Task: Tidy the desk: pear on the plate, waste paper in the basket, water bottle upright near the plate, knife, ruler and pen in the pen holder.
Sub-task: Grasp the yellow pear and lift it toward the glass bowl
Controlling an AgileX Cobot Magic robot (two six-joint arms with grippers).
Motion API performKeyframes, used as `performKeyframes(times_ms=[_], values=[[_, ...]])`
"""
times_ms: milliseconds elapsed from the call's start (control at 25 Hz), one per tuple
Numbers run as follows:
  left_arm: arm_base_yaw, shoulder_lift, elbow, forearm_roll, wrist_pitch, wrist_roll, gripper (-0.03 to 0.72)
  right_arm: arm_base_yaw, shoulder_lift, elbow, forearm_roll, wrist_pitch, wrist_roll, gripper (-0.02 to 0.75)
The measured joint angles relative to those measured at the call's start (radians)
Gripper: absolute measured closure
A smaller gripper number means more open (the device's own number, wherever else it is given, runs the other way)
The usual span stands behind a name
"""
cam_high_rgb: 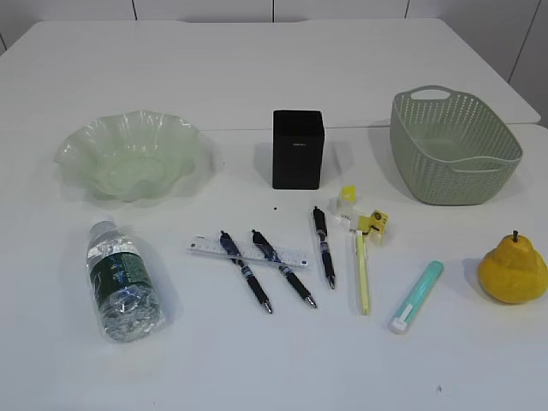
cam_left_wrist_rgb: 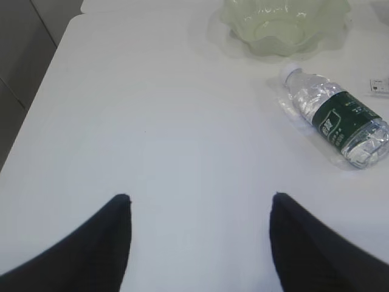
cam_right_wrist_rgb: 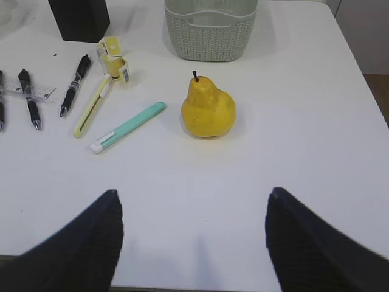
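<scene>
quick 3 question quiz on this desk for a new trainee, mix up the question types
1. True or false: the water bottle stands upright.
2. Which item lies nearest the pear? A) ruler B) teal knife C) plate
3. Fill in: both grippers, left gripper and right gripper, are ____.

Key: 1 false, it lies on its side. 2 B. 3 open, holding nothing.
</scene>
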Motion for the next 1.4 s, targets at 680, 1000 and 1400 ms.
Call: performKeyframes(times_ms=[680, 1000, 1400], values=[[0.000, 0.041, -0.024, 0.006, -0.096, 0.000, 0.232, 0.000, 0.316, -0.031, 0.007, -0.294, 0.044, 0.257], [0.000, 0.303, -0.032, 0.001, -0.199, 0.000, 0.232, 0.000, 0.690, -0.072, 0.015, -0.417, 0.044, 0.258], [0.000, 0.707, -0.032, -0.088, -0.306, 0.000, 0.233, 0.000, 1.147, -0.314, 0.026, -0.379, 0.098, 0.258]])
